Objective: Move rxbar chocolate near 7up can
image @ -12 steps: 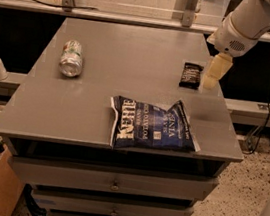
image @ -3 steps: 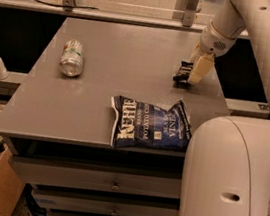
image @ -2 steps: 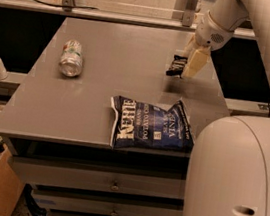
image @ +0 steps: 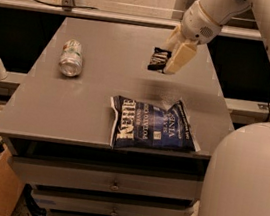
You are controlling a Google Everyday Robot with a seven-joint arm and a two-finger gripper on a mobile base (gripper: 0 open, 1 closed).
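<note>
The gripper (image: 167, 60), fingers clamped on the rxbar chocolate (image: 158, 59), has lifted the bar clear of the worktop (image: 97, 87) and carried it leftward from the right edge, but it is still well apart from the 7up can (image: 71, 58), so further leftward travel appears required.

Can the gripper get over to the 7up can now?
Probably yes: the gripper, shut on the rxbar chocolate, has bare table toward the 7up can; the chip bag lies off that path.
</note>
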